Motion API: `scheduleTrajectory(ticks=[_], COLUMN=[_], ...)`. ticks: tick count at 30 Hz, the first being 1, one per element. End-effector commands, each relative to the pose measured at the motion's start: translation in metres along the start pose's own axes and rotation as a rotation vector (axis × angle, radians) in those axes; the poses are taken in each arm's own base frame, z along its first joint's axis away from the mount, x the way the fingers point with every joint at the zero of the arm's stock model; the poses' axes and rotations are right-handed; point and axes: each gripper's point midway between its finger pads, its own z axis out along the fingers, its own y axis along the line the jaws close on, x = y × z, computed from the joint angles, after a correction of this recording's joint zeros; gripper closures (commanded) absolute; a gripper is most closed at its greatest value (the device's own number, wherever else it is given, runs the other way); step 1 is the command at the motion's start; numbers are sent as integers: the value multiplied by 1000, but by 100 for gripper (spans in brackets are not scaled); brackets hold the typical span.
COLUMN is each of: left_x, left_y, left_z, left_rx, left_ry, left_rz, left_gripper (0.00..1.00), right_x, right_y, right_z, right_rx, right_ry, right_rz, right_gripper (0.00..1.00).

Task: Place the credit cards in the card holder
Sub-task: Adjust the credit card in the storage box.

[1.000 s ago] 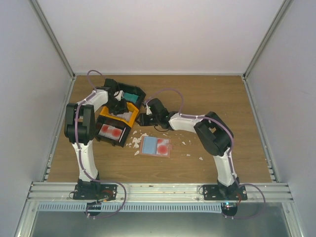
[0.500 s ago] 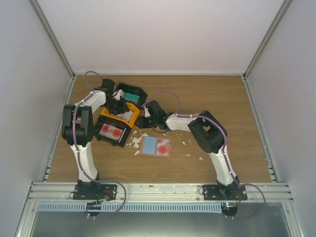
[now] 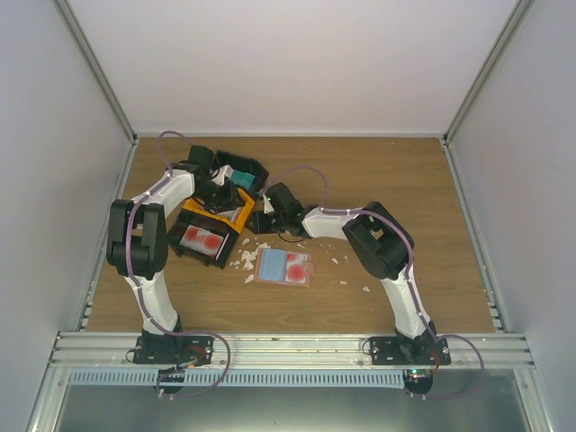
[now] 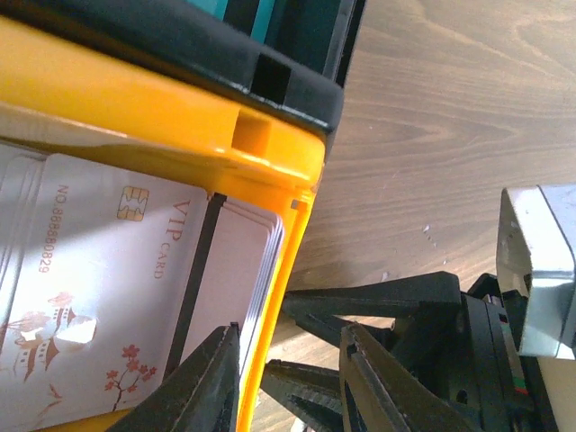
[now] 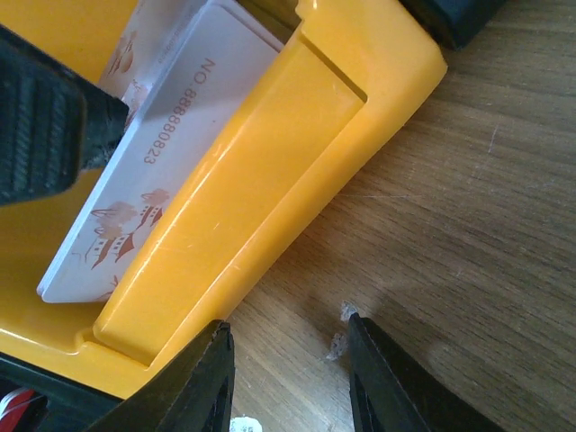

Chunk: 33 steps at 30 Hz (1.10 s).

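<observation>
**Top view.** Card holder (image 3: pixel 310 269) – flat on the table (image 3: pixel 405 180), long axis roughly left to right, near the middle and well apart from both sets of jaws. A blue card (image 3: pixel 271 264) and a red card (image 3: pixel 297 267) lie side by side on it. White scraps (image 3: pixel 243 261) are scattered just to its left. The orange bin (image 3: pixel 243 205) stands between two black bins, one with teal cards (image 3: pixel 238 177) and one with red cards (image 3: pixel 205 238). Left arm: elbow raised, forearm reaching forward and right, left gripper (image 3: pixel 223 198) over the orange bin. Right arm: elbow raised, forearm stretched left, right gripper (image 3: pixel 261 219) at the bin's right side.

**Left wrist view.** Stack of pale cards (image 4: pixel 117 270), printed "VIP CARD", lies flat inside the orange bin. Its long axis runs top to bottom in the frame, alongside the bin wall (image 4: pixel 135 117). The jaws are spread, one finger (image 4: pixel 211 382) over the stack's edge and the other outside the wall, so the wall stands between them.

**Right wrist view.** A pale card (image 5: pixel 162 144) lies with its long axis parallel to the orange wall (image 5: pixel 270 180). A ribbed black pad (image 5: pixel 40 135) of the left gripper rests at its edge. The right jaws are spread and pinch nothing – they are over bare wood just outside the wall, with one scrap (image 5: pixel 342 328) between them.
</observation>
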Motion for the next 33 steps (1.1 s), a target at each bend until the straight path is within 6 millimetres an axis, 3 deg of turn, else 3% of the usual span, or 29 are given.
scheduleTrajectory(ticks=[1, 7, 10, 13, 21, 24, 33], left_x=[0, 3, 1, 2, -11, -11, 2], left_y=[-9, -16, -18, -31, 0, 11, 1], left_z=[-5, -4, -9, -11, -19, -13, 6], left_rx=[23, 66, 58, 132, -79, -132, -62], left_ry=[-25, -21, -41, -26, -92, -83, -6], left_rz=[23, 25, 27, 30, 34, 48, 92], left_gripper=[66, 64, 59, 56, 48, 46, 45], right_x=[-7, -10, -11, -11, 1, 6, 24], right_y=[10, 9, 8, 9, 6, 9, 6], right_z=[-6, -22, -34, -47, -81, -90, -92], right_rx=[-20, 12, 28, 40, 73, 70, 78], right_ry=[-43, -79, -99, -121, -136, -134, -97], right_rz=[-26, -33, -37, -48, -61, -66, -58], right_gripper=[64, 64, 64, 63, 62, 61, 60])
